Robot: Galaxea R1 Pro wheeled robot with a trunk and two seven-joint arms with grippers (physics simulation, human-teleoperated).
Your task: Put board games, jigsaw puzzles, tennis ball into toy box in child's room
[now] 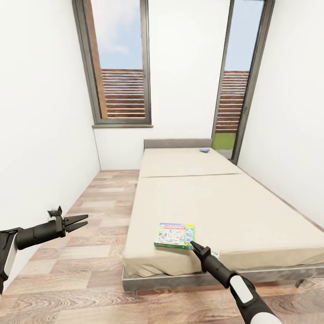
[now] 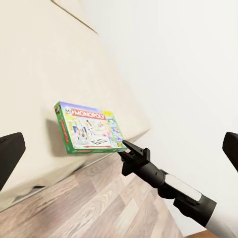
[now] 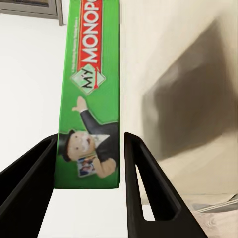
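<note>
A green-edged board game box (image 1: 175, 235) lettered MONOPOLY is held up just above the foot of the bed (image 1: 225, 198). My right gripper (image 1: 192, 243) is at its near right corner. In the right wrist view both fingers sit tight against the top and bottom of the box's green side (image 3: 94, 74), shut on it. The left wrist view shows the same box (image 2: 89, 128) with the right gripper (image 2: 125, 148) at its corner. A small blue board game (image 1: 205, 150) lies by the grey headboard. My left gripper (image 1: 83, 220) hangs open over the floor, left of the bed.
The bed fills the right half of the narrow room, near the right wall. A strip of wood plank floor (image 1: 99, 216) runs between the bed and the left white wall. Two tall windows (image 1: 121, 63) stand in the far wall.
</note>
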